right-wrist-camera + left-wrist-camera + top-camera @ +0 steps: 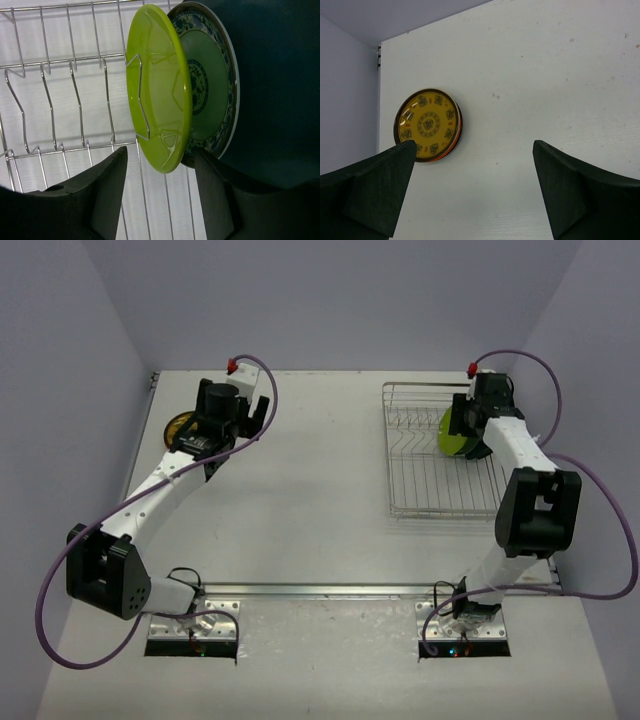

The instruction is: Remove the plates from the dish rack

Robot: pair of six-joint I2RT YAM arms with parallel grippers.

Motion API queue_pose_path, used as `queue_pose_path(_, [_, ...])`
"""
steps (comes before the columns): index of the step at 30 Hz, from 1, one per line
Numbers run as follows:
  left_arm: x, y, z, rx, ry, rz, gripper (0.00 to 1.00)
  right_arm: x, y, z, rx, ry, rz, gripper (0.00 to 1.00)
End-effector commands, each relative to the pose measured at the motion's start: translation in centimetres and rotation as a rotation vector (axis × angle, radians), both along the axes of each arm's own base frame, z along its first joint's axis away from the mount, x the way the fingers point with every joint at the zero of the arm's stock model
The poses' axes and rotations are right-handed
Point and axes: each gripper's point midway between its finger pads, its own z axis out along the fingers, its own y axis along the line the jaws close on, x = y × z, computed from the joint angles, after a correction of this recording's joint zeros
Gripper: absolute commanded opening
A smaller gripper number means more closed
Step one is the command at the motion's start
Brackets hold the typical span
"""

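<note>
Right pincer (160, 159) half open, straddling lime plate (157, 85); patterned plate (210, 85) half hidden behind; left pincer (474, 146) wide.

Table (320, 500): flat white top, lightly speckled and scuffed, closed in by pale walls on the left, far and right sides. Directly on it: silver wire dish rack (425, 475) at the far right, and near the far-left corner a yellow patterned plate (428, 124) with a dark rim, lying flat with a red-orange edge showing beneath it. Along the near edge: a metal rail (320, 590) and two metal mounting plates (195, 632) carrying the arm bases.
</note>
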Motion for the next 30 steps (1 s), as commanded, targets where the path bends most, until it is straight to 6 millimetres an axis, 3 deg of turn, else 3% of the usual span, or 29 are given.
queue_pose_path(1, [0.5, -0.6, 0.8, -0.023, -0.041, 0.004, 1.0, 2.6, -1.1, 1.9, -0.044, -0.091, -0.01, 0.5])
queue_pose_path(10, [0.6, -0.4, 0.8, -0.021, -0.043, 0.018, 1.0, 4.0, -1.4, 2.3, -0.056, -0.108, -0.008, 0.29])
queue_pose_path(14, [0.6, -0.3, 1.1, -0.025, -0.049, 0.023, 1.0, 4.0, -1.5, 3.9, -0.076, -0.132, -0.002, 0.09])
queue_pose_path(16, [0.7, -0.4, 1.3, -0.03, -0.05, 0.022, 1.0, 3.8, -1.5, 5.5, -0.086, -0.15, 0.007, 0.0])
queue_pose_path(23, [0.9, -0.8, 2.6, -0.075, -0.074, 0.025, 1.0, 3.0, -1.2, 12.5, -0.135, -0.264, 0.025, 0.0])
queue_pose_path(28, [0.7, -3.6, 4.5, -0.182, -0.073, -0.094, 1.0, 2.0, -0.5, 19.1, -0.207, -0.393, 0.069, 0.0])
queue_pose_path(30, [0.0, -5.1, 5.8, -0.241, -0.078, -0.175, 1.0, 1.4, 0.4, 20.7, -0.183, -0.429, 0.107, 0.0])
